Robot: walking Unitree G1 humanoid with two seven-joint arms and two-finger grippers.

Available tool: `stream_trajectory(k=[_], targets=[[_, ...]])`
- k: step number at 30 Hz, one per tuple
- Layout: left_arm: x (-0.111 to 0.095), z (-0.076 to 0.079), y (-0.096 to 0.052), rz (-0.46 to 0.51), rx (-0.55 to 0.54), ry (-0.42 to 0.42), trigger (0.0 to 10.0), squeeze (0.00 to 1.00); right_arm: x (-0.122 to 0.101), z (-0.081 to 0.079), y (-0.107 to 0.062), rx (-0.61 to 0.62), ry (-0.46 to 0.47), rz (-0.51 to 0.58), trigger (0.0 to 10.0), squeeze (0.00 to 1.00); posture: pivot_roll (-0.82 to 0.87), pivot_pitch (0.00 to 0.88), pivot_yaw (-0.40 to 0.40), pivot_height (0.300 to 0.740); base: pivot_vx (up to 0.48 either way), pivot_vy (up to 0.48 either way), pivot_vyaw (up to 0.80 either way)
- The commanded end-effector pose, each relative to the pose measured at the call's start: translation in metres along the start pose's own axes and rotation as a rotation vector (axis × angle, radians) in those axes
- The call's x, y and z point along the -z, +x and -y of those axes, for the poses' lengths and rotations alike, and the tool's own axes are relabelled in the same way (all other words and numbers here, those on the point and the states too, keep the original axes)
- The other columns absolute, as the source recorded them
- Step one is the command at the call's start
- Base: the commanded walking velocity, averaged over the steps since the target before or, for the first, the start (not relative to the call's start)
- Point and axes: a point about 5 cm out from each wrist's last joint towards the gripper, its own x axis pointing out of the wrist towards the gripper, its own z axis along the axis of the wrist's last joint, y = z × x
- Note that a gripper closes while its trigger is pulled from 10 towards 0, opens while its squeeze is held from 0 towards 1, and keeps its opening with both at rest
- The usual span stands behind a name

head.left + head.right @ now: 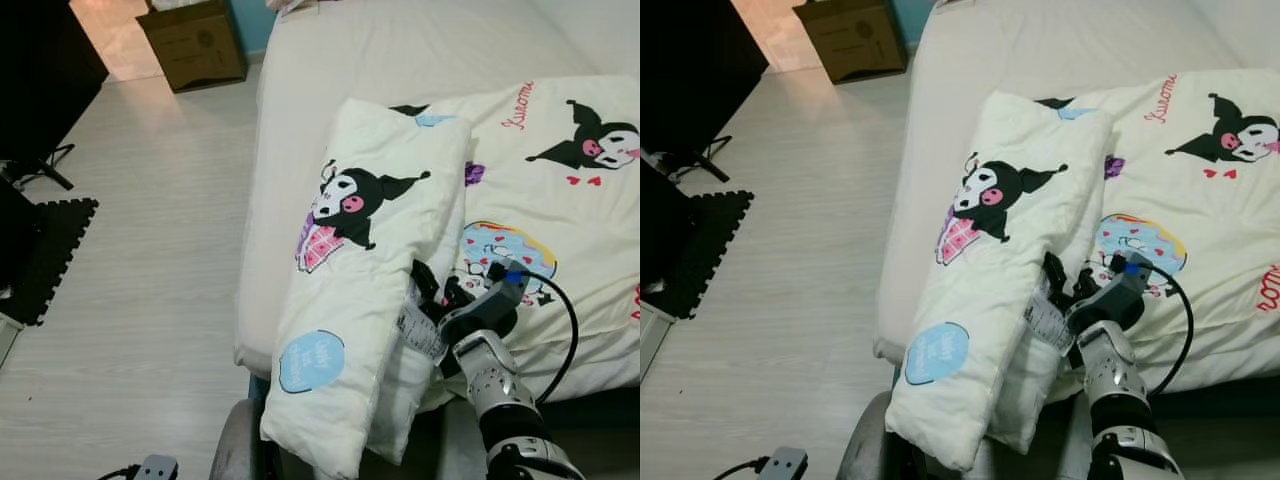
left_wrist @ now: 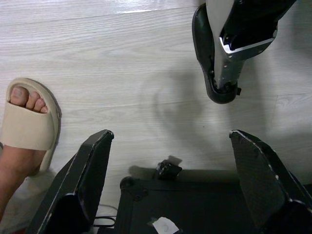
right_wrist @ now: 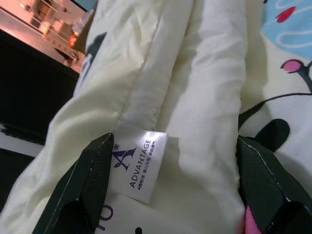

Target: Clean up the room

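Cream quilt (image 1: 370, 270), printed with cartoon figures, lies on the bed (image 1: 400, 60), its left part folded over into a long roll whose near end hangs off the bed's near edge. The right end effector (image 3: 175, 190) sits at the roll's right flank, fingers spread around a thick fold by the sewn label (image 3: 139, 163), probably to pull the fold further or straighten it. Whether it grips is unclear; the fingertips are wide apart against the cloth. The left end effector (image 2: 180, 187) hangs idle, fingers apart, over the wooden floor (image 2: 122, 63), near a person's sandalled foot (image 2: 27, 119). The bed's far and right sides are cut off.
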Motion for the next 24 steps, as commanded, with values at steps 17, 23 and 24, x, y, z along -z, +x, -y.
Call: stream_trajectory(k=[17,23,24], targets=[[0.009,0.007,0.003,-0.04,0.004,-0.018,10.0,0.0,0.084,-0.097,-0.003,-0.378,-0.08,-0.277,10.0,0.0,0.11,0.238,0.156,0.506,0.0,0.0,0.0],[0.011,0.01,0.003,-0.046,0.006,-0.019,10.0,0.0,0.114,-0.152,-0.008,-0.52,-0.068,-0.348,10.0,0.0,0.1,0.24,0.146,0.506,0.0,0.0,0.0],[0.011,0.01,0.003,-0.046,0.006,-0.019,10.0,0.0,0.114,-0.152,-0.008,-0.52,-0.068,-0.348,10.0,0.0,0.1,0.24,0.146,0.506,0.0,0.0,0.0]])
